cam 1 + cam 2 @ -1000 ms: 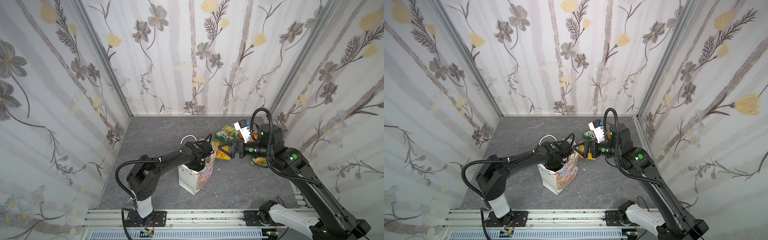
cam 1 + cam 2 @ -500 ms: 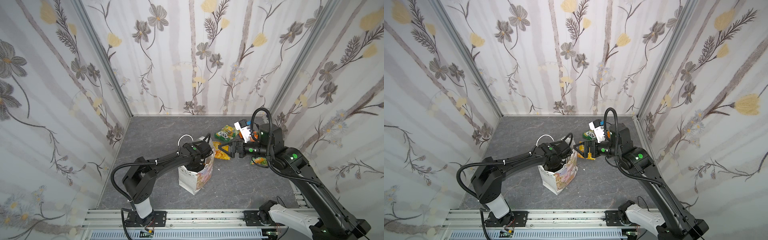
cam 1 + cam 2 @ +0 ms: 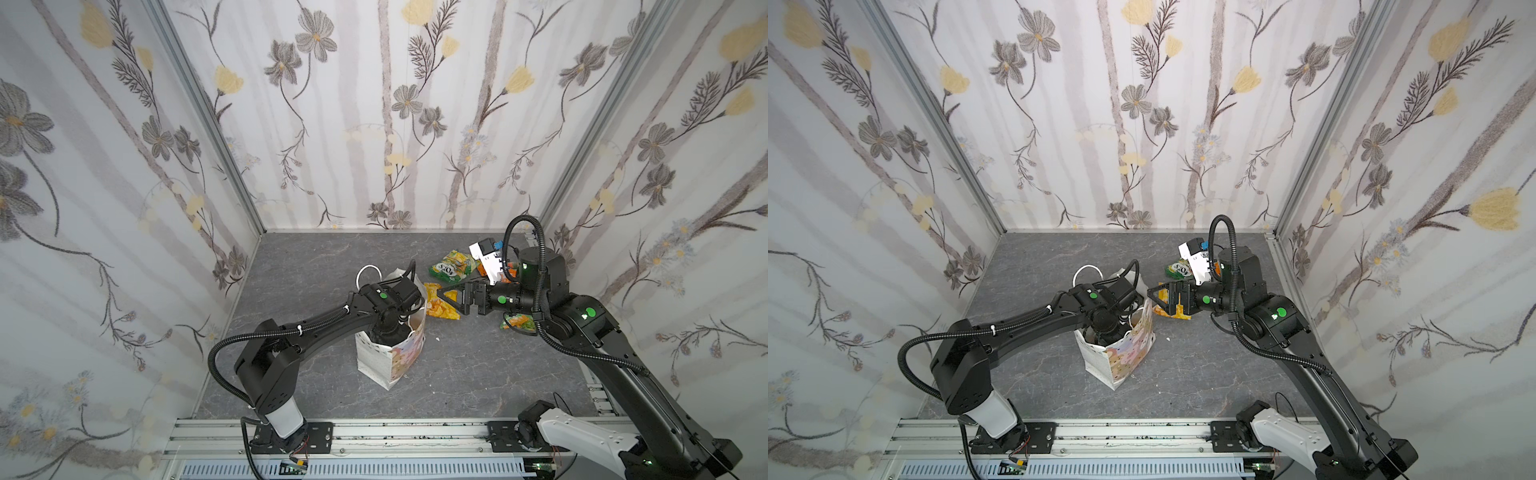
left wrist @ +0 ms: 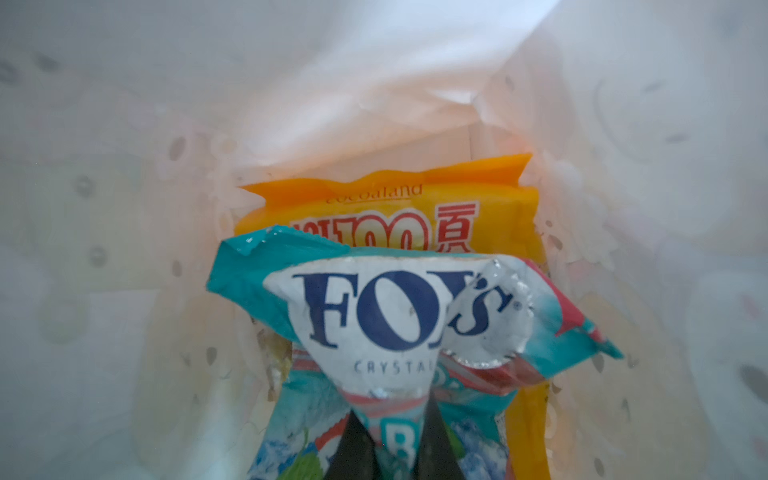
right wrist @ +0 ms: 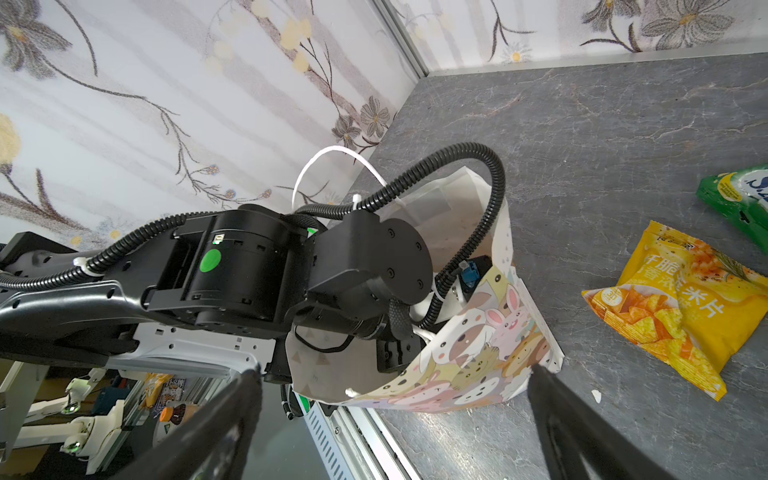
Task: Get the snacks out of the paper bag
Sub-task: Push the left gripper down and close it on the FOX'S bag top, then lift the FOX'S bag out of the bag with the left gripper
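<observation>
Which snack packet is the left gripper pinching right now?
The white-teal FOX'S packet inside the paper bag, held by the left gripper. The orange packet behind it is ungripped; the yellow packet and green packet lie on the table.

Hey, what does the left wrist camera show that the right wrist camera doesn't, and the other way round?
Only the left wrist view: the inside of the paper bag, where the left gripper is shut on the white-teal FOX'S packet, which partly covers an orange-yellow packet.
Only the right wrist view: the bag's cartoon-animal outside, the left arm reaching into it, the right gripper open, and a yellow packet and a green packet lying on the table.
Both: the paper bag.
</observation>
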`<state>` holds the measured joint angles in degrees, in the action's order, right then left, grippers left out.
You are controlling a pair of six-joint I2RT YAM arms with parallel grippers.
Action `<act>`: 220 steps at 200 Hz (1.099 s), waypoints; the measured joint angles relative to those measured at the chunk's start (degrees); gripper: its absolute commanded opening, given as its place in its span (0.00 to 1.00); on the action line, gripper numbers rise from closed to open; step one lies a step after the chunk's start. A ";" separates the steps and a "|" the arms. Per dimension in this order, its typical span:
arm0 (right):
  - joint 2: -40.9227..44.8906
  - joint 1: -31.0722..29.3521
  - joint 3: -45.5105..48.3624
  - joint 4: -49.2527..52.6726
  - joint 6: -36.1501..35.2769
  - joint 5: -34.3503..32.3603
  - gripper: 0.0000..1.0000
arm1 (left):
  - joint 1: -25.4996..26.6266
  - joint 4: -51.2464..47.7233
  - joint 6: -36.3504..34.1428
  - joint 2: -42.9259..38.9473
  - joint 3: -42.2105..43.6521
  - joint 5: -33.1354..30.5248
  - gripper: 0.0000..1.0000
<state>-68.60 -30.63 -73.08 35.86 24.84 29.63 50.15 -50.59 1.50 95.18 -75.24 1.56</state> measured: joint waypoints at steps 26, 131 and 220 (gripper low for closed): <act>0.02 0.00 -0.13 0.11 0.00 -0.02 0.99 | 0.00 0.04 0.02 -1.05 -0.57 -0.52 0.00; 0.17 0.00 -0.44 0.11 0.00 -0.04 0.99 | -0.39 0.15 1.51 -5.64 -2.12 -4.26 0.00; 0.44 0.00 -0.44 0.11 0.15 -0.07 0.99 | -1.36 1.51 3.28 -12.94 -2.91 -6.34 0.00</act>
<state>-68.16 -30.63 -73.52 35.97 24.99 29.56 48.80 -49.08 4.78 82.24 -78.15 -4.78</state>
